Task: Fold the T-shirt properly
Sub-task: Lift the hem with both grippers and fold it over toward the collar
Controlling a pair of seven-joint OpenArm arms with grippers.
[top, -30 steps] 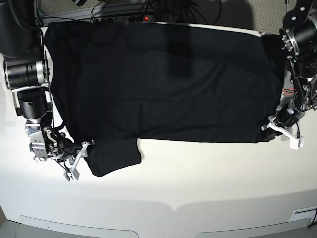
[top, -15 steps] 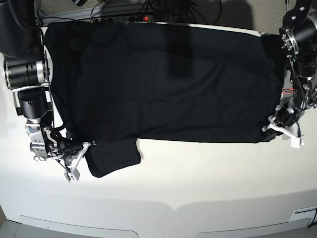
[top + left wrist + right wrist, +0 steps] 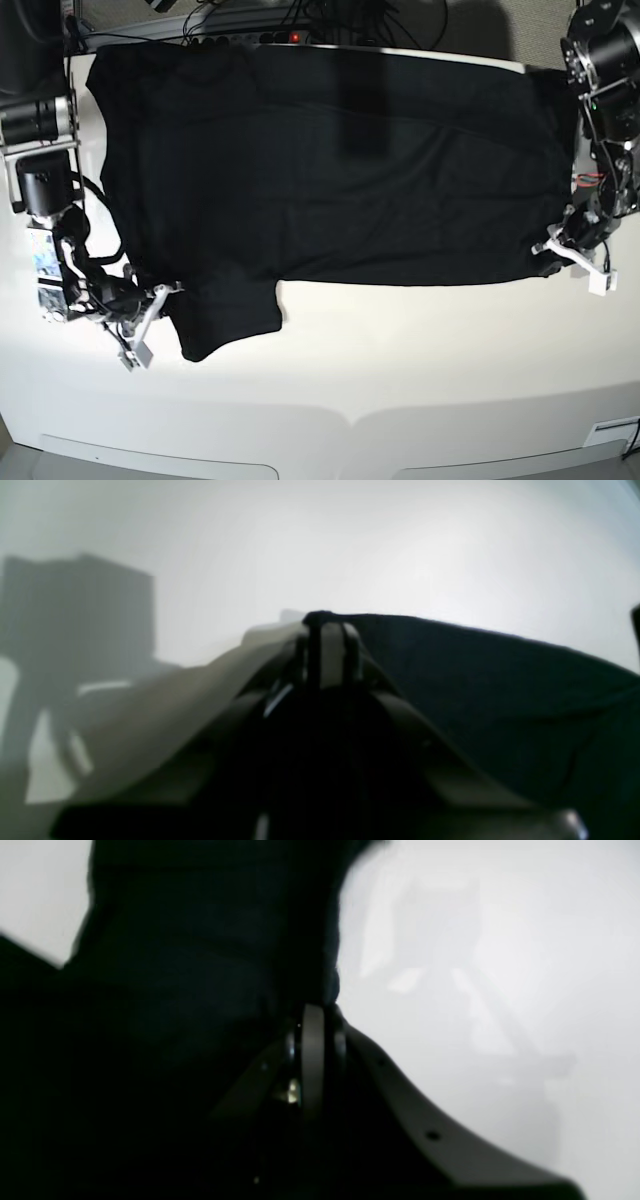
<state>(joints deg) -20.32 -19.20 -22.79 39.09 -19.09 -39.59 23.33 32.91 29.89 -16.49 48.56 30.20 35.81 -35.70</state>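
The big black T-shirt (image 3: pixel 330 165) lies spread flat on the white desk (image 3: pixel 400 380), plain side up. It covers most of the far half of the desk. One short sleeve (image 3: pixel 225 315) sticks out toward the near edge of the desk, at the T-shirt's lower corner.

The right gripper (image 3: pixel 150 318) is right at that sleeve, on its outer side. In the right wrist view its jaws are pressed close together, with the dark cloth (image 3: pixel 200 965) bunched up against the tips. It looks like they pinch the sleeve's edge, but the picture is dark and blurry there.

The left gripper (image 3: pixel 572 250) is at the T-shirt's other lower corner, far across from the sleeve. In the left wrist view its jaws are clenched tight, with a thin fold of the black cloth (image 3: pixel 500 680) caught between them at the tips. Beside that corner, the bare desk (image 3: pixel 350 545) shows pale.
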